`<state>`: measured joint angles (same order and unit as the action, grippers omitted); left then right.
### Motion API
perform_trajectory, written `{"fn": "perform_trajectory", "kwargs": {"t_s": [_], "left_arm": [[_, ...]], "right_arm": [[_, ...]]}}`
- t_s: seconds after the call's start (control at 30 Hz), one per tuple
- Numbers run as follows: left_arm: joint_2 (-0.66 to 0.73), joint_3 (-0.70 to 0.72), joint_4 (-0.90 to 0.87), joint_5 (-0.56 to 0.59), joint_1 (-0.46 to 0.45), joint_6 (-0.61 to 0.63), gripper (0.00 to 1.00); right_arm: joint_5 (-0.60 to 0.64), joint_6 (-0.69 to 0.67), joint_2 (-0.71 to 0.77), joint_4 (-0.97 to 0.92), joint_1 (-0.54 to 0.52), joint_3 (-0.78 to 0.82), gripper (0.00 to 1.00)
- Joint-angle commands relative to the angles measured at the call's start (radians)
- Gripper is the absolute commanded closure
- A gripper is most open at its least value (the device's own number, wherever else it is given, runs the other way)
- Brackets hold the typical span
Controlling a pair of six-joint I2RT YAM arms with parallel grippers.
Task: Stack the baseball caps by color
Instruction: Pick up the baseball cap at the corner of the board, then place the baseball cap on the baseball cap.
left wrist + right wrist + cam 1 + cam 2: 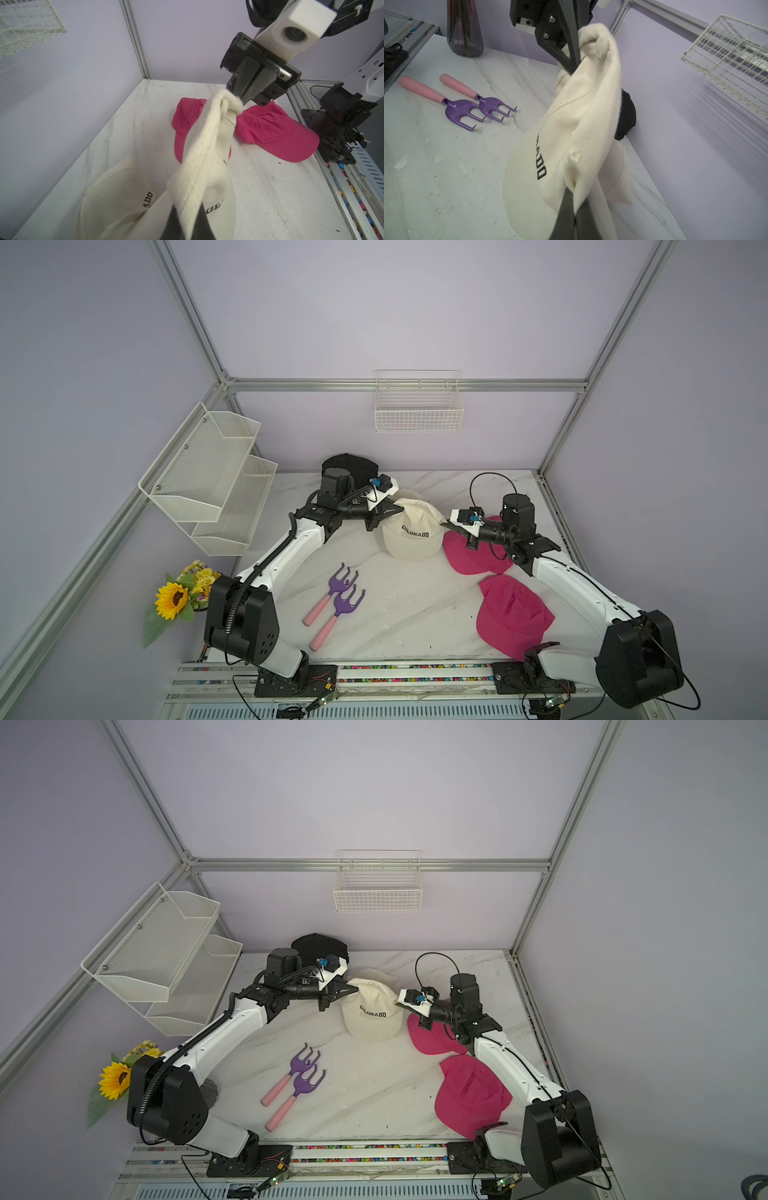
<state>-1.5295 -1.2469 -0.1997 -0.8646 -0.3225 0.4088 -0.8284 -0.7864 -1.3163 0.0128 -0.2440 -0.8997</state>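
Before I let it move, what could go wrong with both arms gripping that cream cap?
The left end effector and right end effector are both shut on opposite edges of the held cream cap; diverging motion could stretch it or yank it free. The right arm hangs over a pink cap and might drag it.

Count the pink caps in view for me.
2. The far pink cap lies beside the cream cap, partly under the right arm; the near pink cap lies closer to the front. Any underneath would be hidden.
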Motion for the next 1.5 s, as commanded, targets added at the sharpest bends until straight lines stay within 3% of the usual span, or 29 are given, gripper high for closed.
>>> {"fn": "perform_trajectory", "kwargs": {"t_s": [0.0,0.23,0.33,0.63,0.9,1.2,1.33,1.47], "left_arm": [[0.014,0.014,0.071,0.096,0.012,-0.092,1.0],[-0.021,0.041,0.072,0.117,0.044,-0.128,1.0],[-0.069,-0.017,0.023,0.085,0.054,-0.125,1.0],[-0.229,-0.28,-0.278,0.012,0.074,0.018,1.0],[-0.359,-0.465,-0.456,0.003,0.089,0.105,0.99],[-0.502,-0.573,-0.488,0.034,0.093,0.171,0.98],[-0.556,-0.602,-0.464,0.1,0.096,0.17,0.99],[-0.598,-0.614,-0.435,0.091,0.097,0.155,0.97]], "right_arm": [[-0.025,0.011,-0.054,-0.053,0.004,-0.07,1.0],[-0.049,-0.003,-0.184,-0.096,0.004,-0.144,1.0],[-0.059,-0.018,-0.246,-0.128,0.005,-0.213,1.0],[-0.068,-0.227,-0.395,-0.406,0.014,-0.423,1.0],[-0.047,-0.301,-0.467,-0.483,0.021,-0.509,1.0],[-0.023,-0.327,-0.632,-0.514,0.04,-0.625,1.0],[-0.005,-0.209,-0.652,-0.355,0.04,-0.592,1.0],[0.067,0.041,-0.614,-0.045,0.039,-0.484,1.0]]}}
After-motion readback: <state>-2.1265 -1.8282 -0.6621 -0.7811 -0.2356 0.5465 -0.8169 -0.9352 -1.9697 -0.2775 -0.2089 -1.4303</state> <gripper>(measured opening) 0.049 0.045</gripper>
